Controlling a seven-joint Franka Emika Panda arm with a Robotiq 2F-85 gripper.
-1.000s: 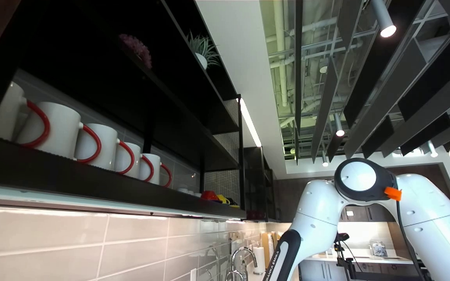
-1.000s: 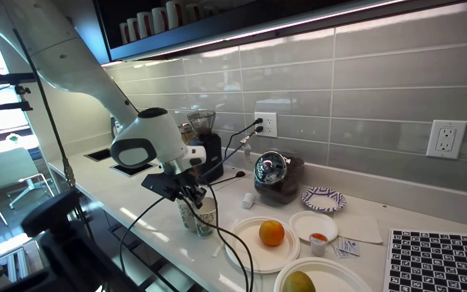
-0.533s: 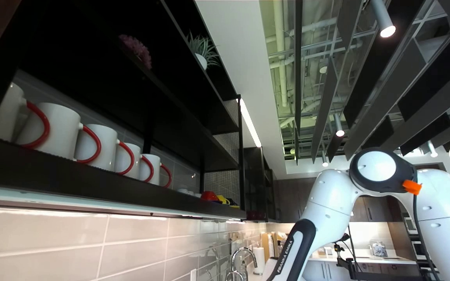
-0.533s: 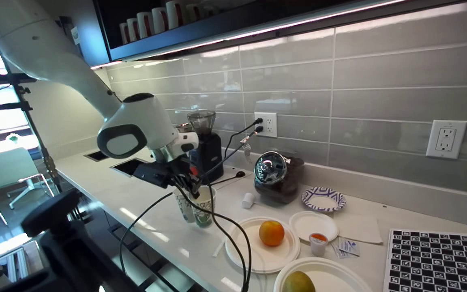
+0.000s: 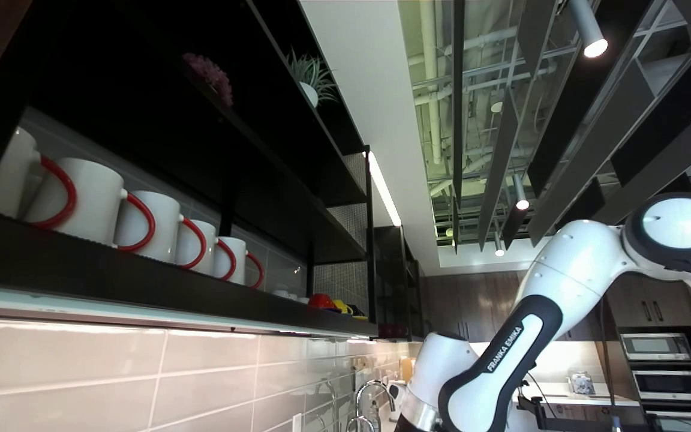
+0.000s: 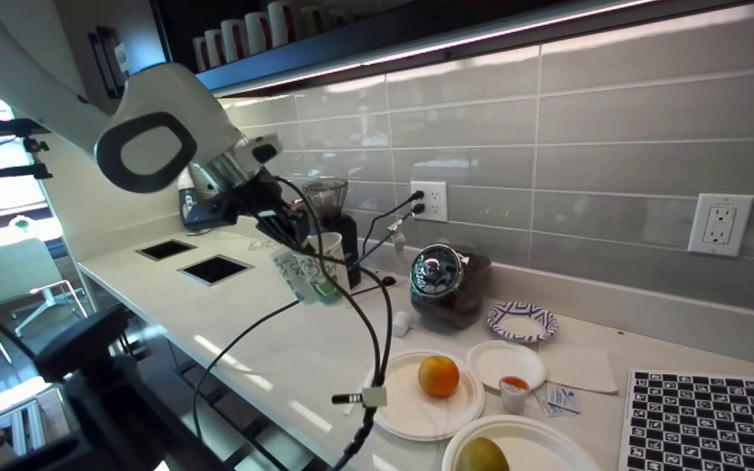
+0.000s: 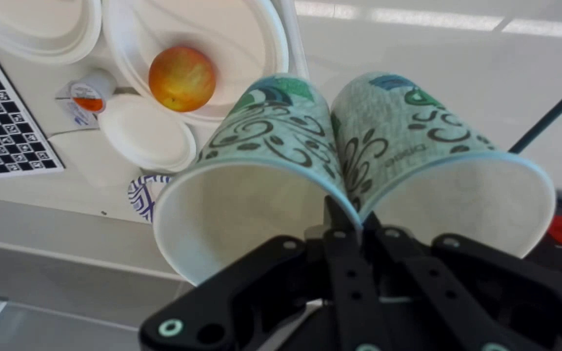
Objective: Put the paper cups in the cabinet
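Both paper cups (image 7: 271, 126) now up off cntr (image 6: 324, 347) — claw (image 7: 351, 219) pinching 'em tog.

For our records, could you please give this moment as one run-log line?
gripper: shut on adjoining rims of two paper cups; position: above counter, tilted; cabinet: cups not yet inside

Exterior views aim up the cabinet (image 5: 201, 150) and down the countertop (image 6: 311, 353), likely sharing mugs (image 6: 258, 33), frame left; the close-up wrist view faces downward.
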